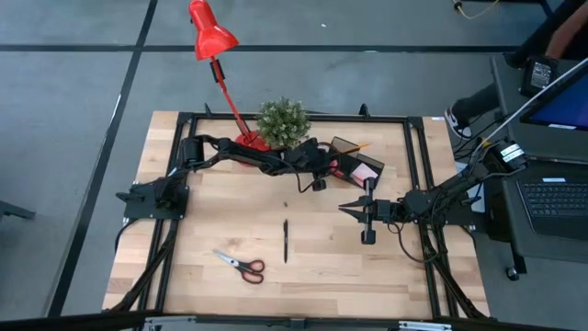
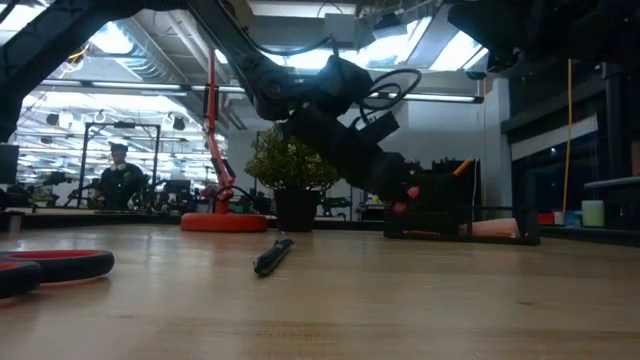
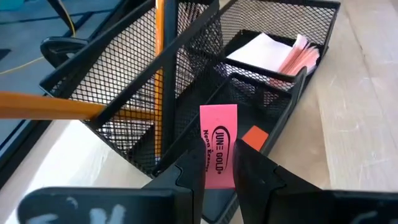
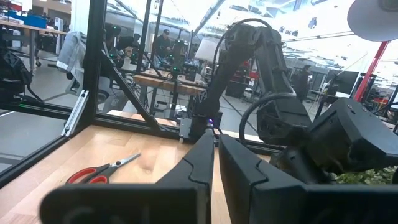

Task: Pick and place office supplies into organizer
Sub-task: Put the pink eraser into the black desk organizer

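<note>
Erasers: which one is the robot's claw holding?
The pink eraser, upright between the left gripper's fingers. The orange eraser lies loose in the organizer.

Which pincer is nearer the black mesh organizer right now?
Left pincer, holding a pink eraser over the black mesh organizer. Right pincer sits further out over the table.
</note>
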`<state>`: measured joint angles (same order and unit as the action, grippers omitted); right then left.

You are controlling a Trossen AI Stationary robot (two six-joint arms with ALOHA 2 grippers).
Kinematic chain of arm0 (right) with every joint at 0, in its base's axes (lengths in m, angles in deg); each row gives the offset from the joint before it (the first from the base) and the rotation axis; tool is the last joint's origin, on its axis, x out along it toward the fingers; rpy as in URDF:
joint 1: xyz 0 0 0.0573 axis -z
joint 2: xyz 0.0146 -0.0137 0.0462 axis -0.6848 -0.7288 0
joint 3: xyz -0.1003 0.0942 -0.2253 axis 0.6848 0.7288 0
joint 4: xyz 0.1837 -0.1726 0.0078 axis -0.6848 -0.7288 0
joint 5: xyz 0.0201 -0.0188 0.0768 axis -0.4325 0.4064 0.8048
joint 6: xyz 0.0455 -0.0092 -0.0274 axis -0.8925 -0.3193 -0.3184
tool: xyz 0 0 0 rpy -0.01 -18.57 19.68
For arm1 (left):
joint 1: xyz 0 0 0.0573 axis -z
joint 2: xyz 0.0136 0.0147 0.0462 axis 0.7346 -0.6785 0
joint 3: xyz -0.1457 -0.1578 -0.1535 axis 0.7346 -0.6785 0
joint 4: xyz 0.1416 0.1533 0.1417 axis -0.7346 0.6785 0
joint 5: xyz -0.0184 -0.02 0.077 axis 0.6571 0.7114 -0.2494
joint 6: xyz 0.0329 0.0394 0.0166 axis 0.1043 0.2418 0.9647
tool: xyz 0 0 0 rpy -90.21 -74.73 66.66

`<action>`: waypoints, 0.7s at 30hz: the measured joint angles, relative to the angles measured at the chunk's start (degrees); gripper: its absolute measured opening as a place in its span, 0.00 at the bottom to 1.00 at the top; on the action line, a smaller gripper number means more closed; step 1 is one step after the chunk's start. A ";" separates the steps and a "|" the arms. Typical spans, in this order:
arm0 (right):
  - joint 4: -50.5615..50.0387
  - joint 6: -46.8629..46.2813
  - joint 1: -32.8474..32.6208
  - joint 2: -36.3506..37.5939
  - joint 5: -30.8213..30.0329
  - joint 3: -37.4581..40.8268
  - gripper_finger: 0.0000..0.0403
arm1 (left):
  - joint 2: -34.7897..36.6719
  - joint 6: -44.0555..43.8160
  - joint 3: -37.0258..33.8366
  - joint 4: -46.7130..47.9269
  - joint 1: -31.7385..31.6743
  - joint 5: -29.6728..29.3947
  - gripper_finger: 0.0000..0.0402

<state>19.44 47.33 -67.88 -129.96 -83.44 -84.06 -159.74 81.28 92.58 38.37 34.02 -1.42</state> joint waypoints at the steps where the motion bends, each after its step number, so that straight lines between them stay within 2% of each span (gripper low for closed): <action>1: 0.00 0.00 0.00 0.00 0.00 0.00 0.07 | 0.00 0.07 0.00 0.00 0.00 0.00 0.16; 12: 0.00 -0.24 0.00 0.00 0.00 0.00 0.07 | 0.00 2.33 0.00 0.20 0.39 -0.02 0.17; 21: -0.02 -3.03 0.00 0.00 0.00 0.00 0.07 | 0.04 1.44 0.00 -1.44 0.46 0.19 0.28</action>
<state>19.41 44.29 -67.88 -129.96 -83.44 -84.06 -159.70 82.72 92.58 36.93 34.48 -1.23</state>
